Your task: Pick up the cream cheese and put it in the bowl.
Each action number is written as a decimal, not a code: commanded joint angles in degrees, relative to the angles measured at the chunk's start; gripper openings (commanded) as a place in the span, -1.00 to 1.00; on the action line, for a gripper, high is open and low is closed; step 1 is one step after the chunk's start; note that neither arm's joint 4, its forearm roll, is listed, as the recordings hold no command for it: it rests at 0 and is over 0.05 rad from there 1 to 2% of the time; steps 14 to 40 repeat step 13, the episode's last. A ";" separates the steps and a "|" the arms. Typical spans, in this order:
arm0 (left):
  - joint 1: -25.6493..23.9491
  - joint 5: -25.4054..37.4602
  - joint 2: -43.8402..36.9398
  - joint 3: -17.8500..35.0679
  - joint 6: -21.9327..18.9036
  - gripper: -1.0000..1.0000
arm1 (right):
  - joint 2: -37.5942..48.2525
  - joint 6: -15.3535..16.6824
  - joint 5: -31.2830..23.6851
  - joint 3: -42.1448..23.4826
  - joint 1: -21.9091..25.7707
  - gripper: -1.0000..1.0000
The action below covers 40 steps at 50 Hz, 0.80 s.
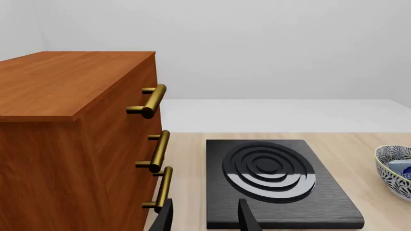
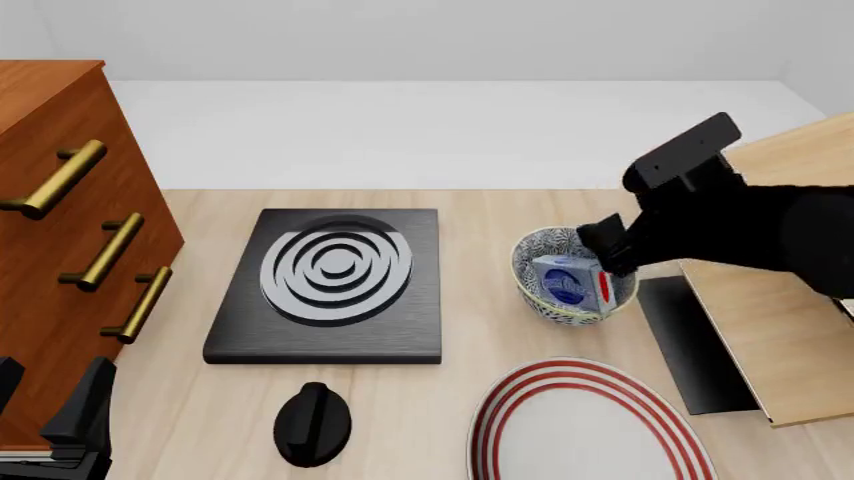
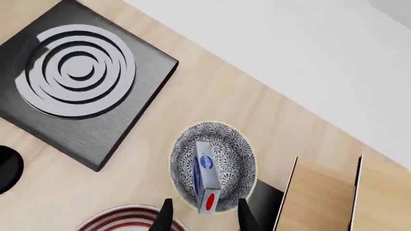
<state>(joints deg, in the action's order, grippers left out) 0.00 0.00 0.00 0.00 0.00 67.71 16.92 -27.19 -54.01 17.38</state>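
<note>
We see a pale wooden table (image 2: 467, 205) whose far edge meets a plain white floor and a bare light-grey wall. On the left side of the table stands a reddish-brown wooden cabinet (image 2: 54, 180) with three brass bar handles (image 2: 104, 252) on its front. Beside it lies a black slab stove (image 2: 327, 345) with silver concentric rings, and a black round knob (image 2: 311, 422) sits on the table just in front of it. Right of the stove sits the bowl (image 2: 531, 287), and the cream cheese (image 2: 571, 283) lies inside it, tilted on edge with its blue round logo showing and a red mark at its near end. In front of the bowl, at the near edge, a large white plate (image 2: 534, 425) with red rings is partly cut off by the frame. On the right side we see a light wooden rack (image 2: 767, 330) with a black base. The right gripper (image 3: 204, 216) hangs just above the bowl's near rim with its fingers spread apart and nothing between them, the box lying free below. The left gripper (image 1: 205, 216) sits low at the near left corner by the cabinet, its two dark fingers parted and holding nothing.
</note>
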 commanded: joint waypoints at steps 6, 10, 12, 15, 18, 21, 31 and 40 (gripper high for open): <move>0.00 0.00 0.00 0.00 0.00 1.00 | -13.37 -3.47 -1.33 3.06 2.80 1.00; 0.00 0.00 0.00 0.00 0.00 1.00 | -17.40 -4.91 -1.13 4.29 3.82 1.00; 0.00 0.00 0.00 0.00 0.00 1.00 | -19.92 -6.11 -1.03 4.76 4.61 1.00; 0.00 0.00 0.00 0.00 0.00 1.00 | -21.11 -8.31 -1.25 4.69 5.47 1.00; 0.00 0.00 0.00 0.00 0.00 1.00 | -21.11 -8.31 -1.25 4.69 5.47 1.00; 0.00 0.00 0.00 0.00 0.00 1.00 | -21.11 -8.31 -1.25 4.69 5.47 1.00; 0.00 0.00 0.00 0.00 0.00 1.00 | -21.11 -8.31 -1.25 4.69 5.47 1.00; 0.00 0.00 0.00 0.00 0.00 1.00 | -21.11 -8.31 -1.25 4.69 5.47 1.00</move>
